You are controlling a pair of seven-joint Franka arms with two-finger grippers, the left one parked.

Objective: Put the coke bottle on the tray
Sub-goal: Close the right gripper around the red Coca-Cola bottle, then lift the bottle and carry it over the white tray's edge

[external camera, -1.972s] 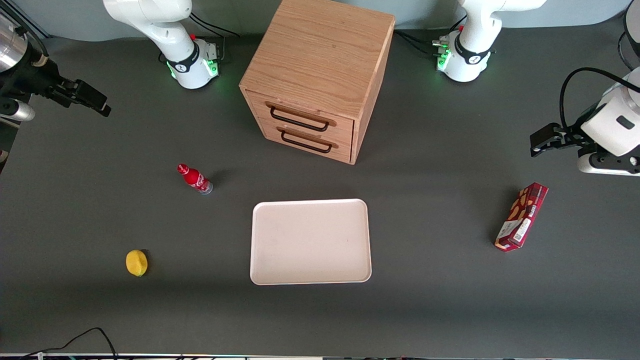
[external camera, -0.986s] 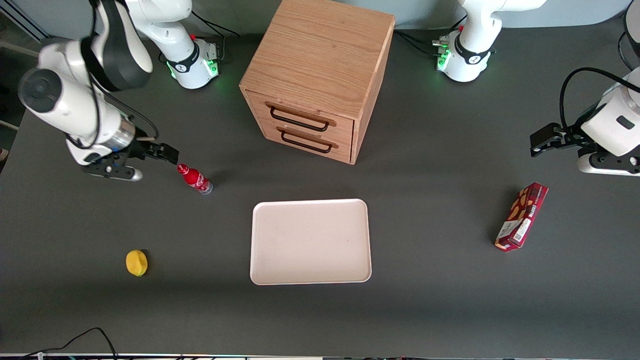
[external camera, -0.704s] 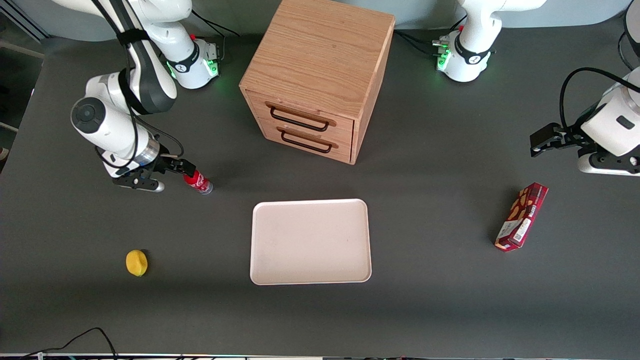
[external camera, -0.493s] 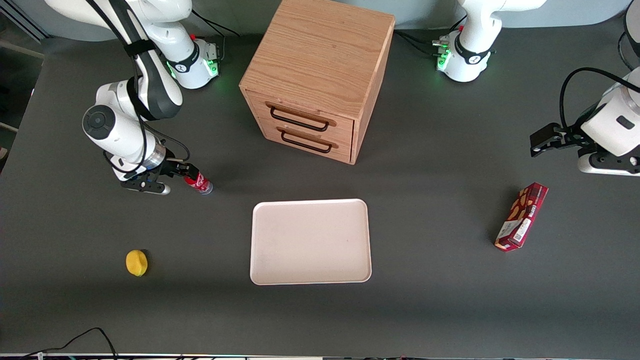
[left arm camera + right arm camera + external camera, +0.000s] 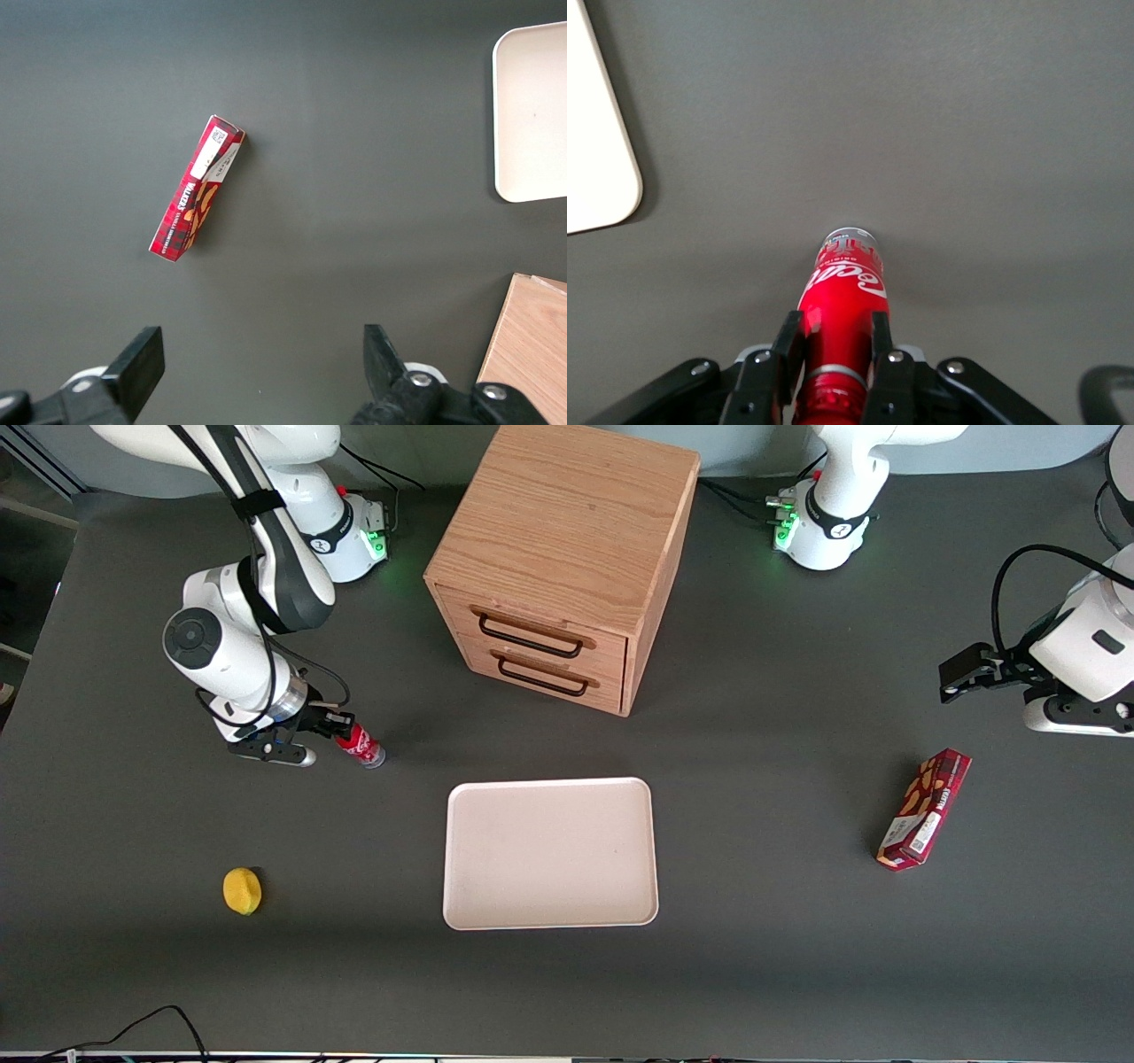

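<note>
Gripper at coke bottle, near tray.

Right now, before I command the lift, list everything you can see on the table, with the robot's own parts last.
coke bottle: one, red with clear base, standing on the table, farther from the front camera than the tray.
tray: one, pale pinkish-white, nothing on it, in front of the drawer cabinet.
drawer cabinet: one, wooden, two drawers with dark handles.
lemon: one, yellow, toward the working arm's end.
snack box: one, red, toward the parked arm's end.
table: one, dark grey.
gripper: one, black fingers shut on the coke bottle's neck.
</note>
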